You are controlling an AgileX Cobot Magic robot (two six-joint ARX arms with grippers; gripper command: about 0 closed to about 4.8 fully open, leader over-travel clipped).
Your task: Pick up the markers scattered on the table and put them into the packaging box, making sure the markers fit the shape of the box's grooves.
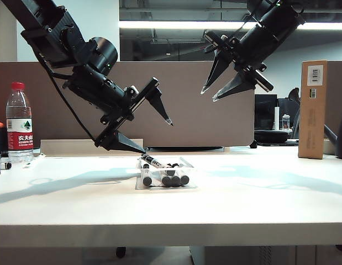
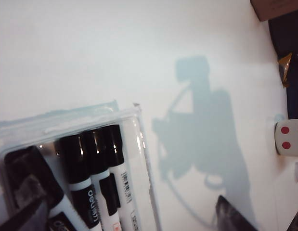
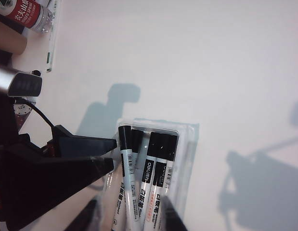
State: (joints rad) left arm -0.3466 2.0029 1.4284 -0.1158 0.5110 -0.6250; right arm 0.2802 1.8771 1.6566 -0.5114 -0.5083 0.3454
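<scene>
The clear packaging box (image 1: 188, 167) lies mid-table (image 1: 270, 193) with several markers (image 1: 175, 178) side by side in its grooves, black caps toward the back. One marker (image 1: 153, 162) rests tilted across the top of the others. My left gripper (image 1: 154, 136) hovers just above the box's left end, open wide, nothing between its fingers. The left wrist view shows the box corner (image 2: 134, 120) and capped markers (image 2: 93, 159) under the left gripper (image 2: 124, 207). My right gripper (image 1: 209, 95) hangs high to the right, open and empty. Its wrist view looks down on the markers (image 3: 156, 168) between the right gripper's (image 3: 129, 216) fingers.
A water bottle (image 1: 19, 124) stands at the table's far left, with a small dark object (image 1: 5, 164) beside it. A tall brown cardboard box (image 1: 313, 109) stands at the back right. A white cup with red dots (image 2: 289, 137) lies near the table edge.
</scene>
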